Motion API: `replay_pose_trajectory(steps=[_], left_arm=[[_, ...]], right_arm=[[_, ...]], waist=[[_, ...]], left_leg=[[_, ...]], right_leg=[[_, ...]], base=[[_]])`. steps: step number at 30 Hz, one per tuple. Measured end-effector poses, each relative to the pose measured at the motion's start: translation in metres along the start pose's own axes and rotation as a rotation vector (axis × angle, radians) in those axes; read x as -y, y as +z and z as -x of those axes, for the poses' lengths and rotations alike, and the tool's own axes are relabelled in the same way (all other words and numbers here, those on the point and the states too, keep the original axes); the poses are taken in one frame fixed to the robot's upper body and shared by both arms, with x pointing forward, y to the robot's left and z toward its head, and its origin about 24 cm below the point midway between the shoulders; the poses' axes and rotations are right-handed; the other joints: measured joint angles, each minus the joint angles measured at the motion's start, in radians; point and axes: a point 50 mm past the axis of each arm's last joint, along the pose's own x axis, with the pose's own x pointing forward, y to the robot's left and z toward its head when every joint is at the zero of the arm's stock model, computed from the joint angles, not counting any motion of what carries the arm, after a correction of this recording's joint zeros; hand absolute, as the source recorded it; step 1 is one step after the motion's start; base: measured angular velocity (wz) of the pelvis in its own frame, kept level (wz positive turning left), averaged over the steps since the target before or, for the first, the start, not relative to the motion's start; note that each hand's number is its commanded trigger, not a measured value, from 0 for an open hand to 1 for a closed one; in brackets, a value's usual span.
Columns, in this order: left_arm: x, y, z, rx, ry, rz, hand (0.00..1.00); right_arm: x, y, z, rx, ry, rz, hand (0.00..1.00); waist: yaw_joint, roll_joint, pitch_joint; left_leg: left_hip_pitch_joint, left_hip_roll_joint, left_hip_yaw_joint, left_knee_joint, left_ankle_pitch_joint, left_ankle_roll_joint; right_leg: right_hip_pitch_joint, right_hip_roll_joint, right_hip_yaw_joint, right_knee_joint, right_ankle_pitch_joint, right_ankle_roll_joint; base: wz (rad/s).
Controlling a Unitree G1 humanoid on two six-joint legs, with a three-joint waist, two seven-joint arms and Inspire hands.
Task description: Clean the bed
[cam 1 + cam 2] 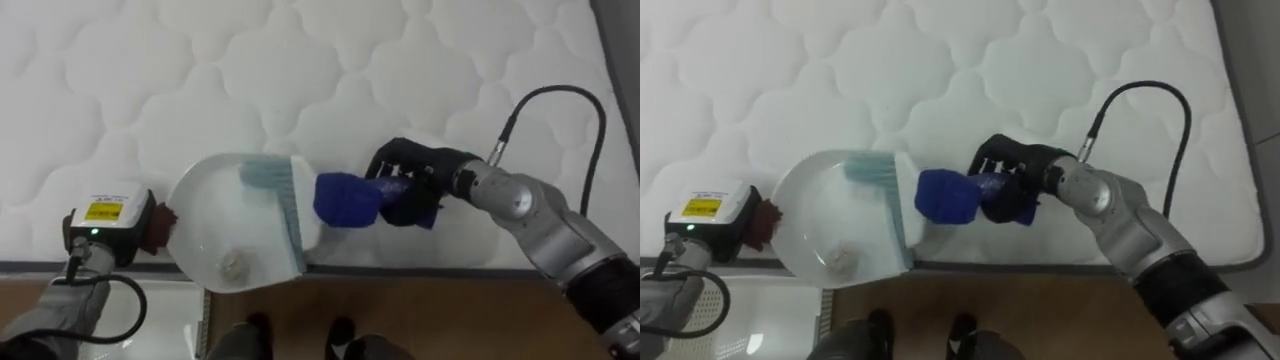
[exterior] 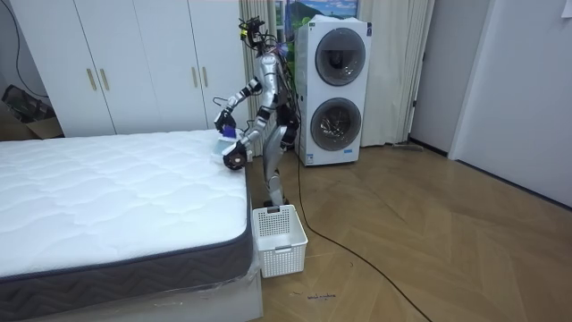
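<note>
A clear white dustpan (image 1: 215, 225) lies at the near edge of the white quilted mattress (image 1: 300, 70), partly overhanging it. My left hand (image 1: 105, 222) grips its dark red handle (image 1: 162, 226) from the left. A small pale scrap (image 1: 232, 265) sits inside the pan. My black right hand (image 1: 405, 185) is shut on the blue handle of a brush (image 1: 345, 200). The brush's white head and teal bristles (image 1: 272, 178) rest over the pan's right side. In the room view I stand at the bed's far corner, both arms out over the mattress (image 2: 107, 192).
The mattress edge (image 1: 450, 268) runs along the bottom of the eye views, with wood floor below it. A white laundry basket (image 2: 279, 237) stands on the floor beside the bed. Behind me is a stacked washer and dryer (image 2: 331, 89); white wardrobes (image 2: 134, 63) line the wall.
</note>
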Motion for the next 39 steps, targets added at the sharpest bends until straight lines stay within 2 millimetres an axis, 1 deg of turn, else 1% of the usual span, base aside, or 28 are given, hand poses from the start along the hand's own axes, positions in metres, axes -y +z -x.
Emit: replay_pose_trajectory(steps=[1,3,4,8,11,14,17,21,27,32,34,36,39], left_arm=[[0.000,0.001,0.000,0.005,-0.001,0.003,1.00],[0.001,0.002,0.000,0.009,-0.006,0.002,1.00],[0.001,0.003,0.000,0.013,-0.009,0.001,1.00],[0.002,0.004,0.000,0.019,-0.022,0.004,1.00],[0.002,0.004,0.000,0.023,-0.023,0.006,1.00],[0.002,0.005,0.000,0.034,-0.023,0.011,1.00],[0.002,0.006,0.000,0.041,-0.024,0.015,1.00],[0.002,0.008,0.000,0.056,-0.023,0.024,1.00],[0.002,0.012,0.001,0.100,-0.024,0.047,1.00],[0.004,0.017,0.001,0.106,-0.026,0.070,1.00],[0.003,0.018,0.000,0.105,-0.009,0.091,1.00],[0.002,0.015,0.001,0.093,0.015,0.108,1.00],[-0.002,0.012,0.000,0.058,0.065,0.137,1.00]], right_arm=[[-0.003,0.004,-0.001,0.031,0.027,-0.005,1.00],[-0.007,0.008,-0.002,0.058,0.059,-0.004,1.00],[-0.009,0.009,-0.002,0.068,0.083,-0.010,1.00],[-0.012,0.012,-0.002,0.098,0.117,0.002,1.00],[-0.013,0.013,-0.002,0.108,0.122,0.006,1.00],[-0.017,0.011,0.000,0.118,0.130,0.005,1.00],[-0.020,0.009,0.001,0.120,0.137,0.002,1.00],[-0.021,0.006,0.002,0.113,0.139,0.002,1.00],[-0.018,-0.002,0.005,0.103,0.111,-0.039,1.00],[-0.015,-0.011,0.010,0.097,0.073,-0.095,1.00],[-0.013,-0.022,0.014,0.077,0.004,-0.156,1.00],[-0.011,-0.029,0.019,0.063,-0.062,-0.209,1.00],[0.000,-0.040,0.027,0.045,-0.184,-0.285,1.00]], waist=[[0.000,0.001,-0.0008],[-0.003,0.002,-0.0011],[-0.003,0.002,-0.0012],[-0.002,0.004,-0.0016],[-0.002,0.007,-0.0018],[-0.002,0.017,-0.0022],[-0.002,0.023,-0.0026],[-0.001,0.023,-0.0029],[-0.002,0.023,-0.0030],[-0.005,0.022,-0.0034],[-0.006,0.022,-0.0033],[-0.007,0.022,-0.0033],[-0.019,0.023,-0.0029]], left_leg=[[-0.001,-0.001,-0.004,0.000,0.000,0.001],[-0.001,-0.016,-0.016,0.000,0.000,0.001],[-0.002,-0.016,-0.018,0.001,0.001,0.003],[-0.016,-0.016,-0.031,0.014,0.000,0.005],[-0.022,-0.015,-0.033,0.017,0.000,0.006],[-0.025,-0.017,-0.033,0.018,0.000,0.006],[-0.025,-0.018,-0.032,0.018,0.000,0.006],[-0.024,-0.019,-0.028,0.016,0.000,0.006],[-0.024,-0.020,-0.025,0.013,0.000,0.006],[-0.006,-0.027,-0.025,0.002,0.000,0.006],[0.005,-0.030,-0.027,-0.004,0.000,0.007],[0.017,-0.028,-0.027,-0.009,0.000,0.007],[0.039,-0.031,-0.022,-0.021,-0.001,0.008]], right_leg=[[0.000,-0.004,0.000,0.004,-0.003,0.003],[-0.001,-0.015,-0.004,0.015,-0.012,0.007],[-0.001,-0.020,-0.007,0.018,-0.014,0.009],[-0.002,-0.021,-0.021,0.018,-0.014,0.009],[-0.008,-0.020,-0.022,0.018,-0.014,0.009],[-0.012,-0.022,-0.021,0.025,-0.015,0.008],[-0.016,-0.025,-0.021,0.033,-0.019,0.006],[-0.022,-0.029,-0.018,0.047,-0.026,0.003],[-0.023,-0.033,-0.019,0.048,-0.027,0.002],[-0.008,-0.037,-0.017,0.044,-0.028,0.006],[0.004,-0.038,-0.017,0.041,-0.030,0.009],[0.020,-0.035,-0.020,0.029,-0.030,0.010],[0.038,-0.038,-0.018,0.023,-0.030,0.013]], base=[[0.14],[0.17],[0.13],[0.09],[0.01],[0.00],[0.00],[0.00],[0.00],[0.01],[0.05],[0.00],[0.00]])
